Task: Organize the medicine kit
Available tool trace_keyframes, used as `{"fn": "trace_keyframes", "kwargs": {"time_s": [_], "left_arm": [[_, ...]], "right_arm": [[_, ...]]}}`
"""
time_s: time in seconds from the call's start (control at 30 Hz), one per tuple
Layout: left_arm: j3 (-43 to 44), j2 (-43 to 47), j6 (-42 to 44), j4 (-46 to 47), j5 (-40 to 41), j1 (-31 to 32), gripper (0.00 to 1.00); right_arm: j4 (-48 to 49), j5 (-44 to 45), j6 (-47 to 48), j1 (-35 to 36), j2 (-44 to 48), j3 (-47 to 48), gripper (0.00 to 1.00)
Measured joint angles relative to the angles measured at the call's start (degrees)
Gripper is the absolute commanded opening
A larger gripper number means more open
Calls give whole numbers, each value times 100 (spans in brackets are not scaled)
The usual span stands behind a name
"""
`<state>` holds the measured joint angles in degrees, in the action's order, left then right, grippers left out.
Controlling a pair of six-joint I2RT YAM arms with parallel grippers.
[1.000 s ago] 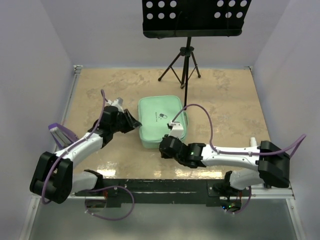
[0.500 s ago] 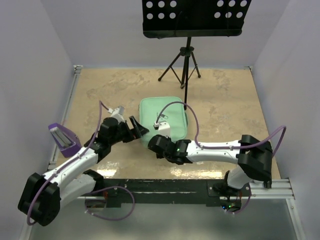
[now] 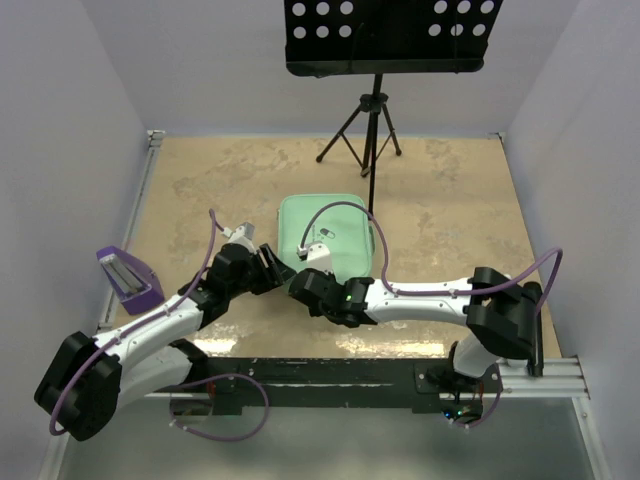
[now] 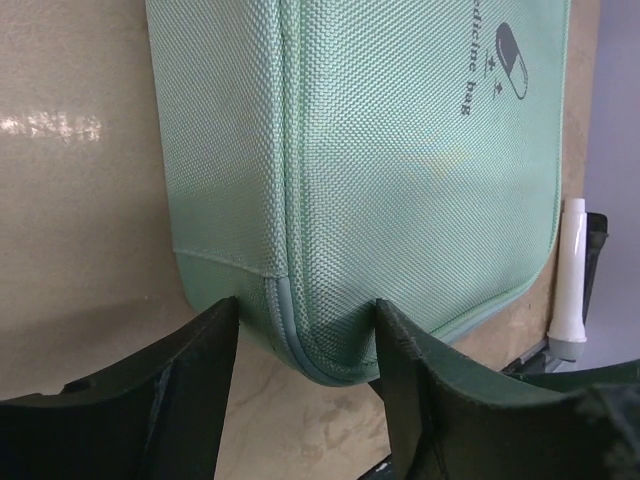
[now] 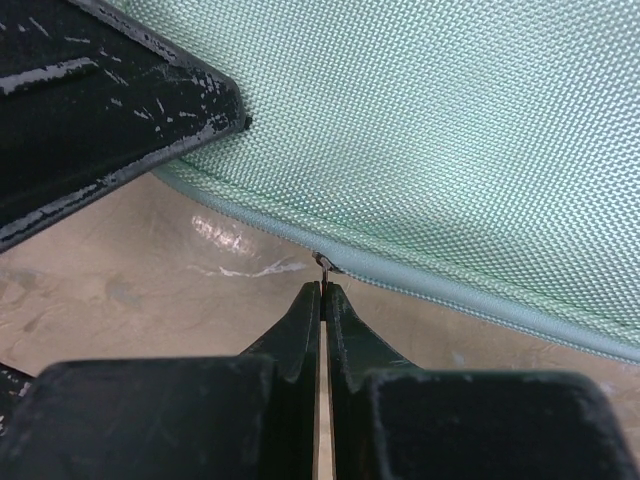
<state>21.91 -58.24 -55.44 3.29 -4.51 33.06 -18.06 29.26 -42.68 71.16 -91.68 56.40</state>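
The medicine kit (image 3: 335, 225) is a mint-green fabric zip bag with a dark pill logo, lying shut on the table. My left gripper (image 3: 278, 268) is at its near left corner. In the left wrist view its jaws (image 4: 305, 320) straddle that corner of the kit (image 4: 400, 150), and both fingers touch the fabric. My right gripper (image 3: 300, 285) is at the near edge beside it. In the right wrist view its jaws (image 5: 322, 288) are shut on the small metal zipper pull (image 5: 322, 265) under the kit's edge (image 5: 450, 130). A left finger (image 5: 110, 110) shows at the upper left.
A black music stand (image 3: 385, 35) on a tripod (image 3: 370, 130) stands behind the kit. A purple holder (image 3: 128, 275) sits at the table's left edge. A white tube-like thing (image 4: 570, 270) lies beyond the kit's right side. Walls close in the table on three sides.
My left gripper has swung in onto the kit's near left corner. My right gripper has slid left along the near edge with the zipper pull in its jaws. The kit has hardly moved.
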Motion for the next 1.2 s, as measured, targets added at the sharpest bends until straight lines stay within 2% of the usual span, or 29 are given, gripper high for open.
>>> {"fn": "trace_keyframes", "kwargs": {"time_s": [0.13, 0.2, 0.27, 0.3, 0.5, 0.83, 1.2], "left_arm": [[186, -170, 260, -127, 249, -52, 44], [332, -260, 433, -197, 330, -195, 31], [435, -310, 599, -234, 350, -435, 13], [468, -330, 688, -234, 339, -581, 0], [780, -728, 905, -269, 332, -1119, 0], [916, -1106, 918, 46, 302, -1152, 0], [1143, -1478, 1003, 175, -61, -1517, 0]], "right_arm": [[-46, 83, 127, 4, -216, 221, 0], [-42, 138, 227, 0, -439, 470, 0], [2, 151, 321, -7, -669, 717, 0], [37, 151, 369, -13, -791, 857, 0], [374, 94, 402, -153, -887, 922, 0], [111, 11, -188, -219, 428, -315, 0], [-509, -28, -960, -236, 1309, -909, 0]]}}
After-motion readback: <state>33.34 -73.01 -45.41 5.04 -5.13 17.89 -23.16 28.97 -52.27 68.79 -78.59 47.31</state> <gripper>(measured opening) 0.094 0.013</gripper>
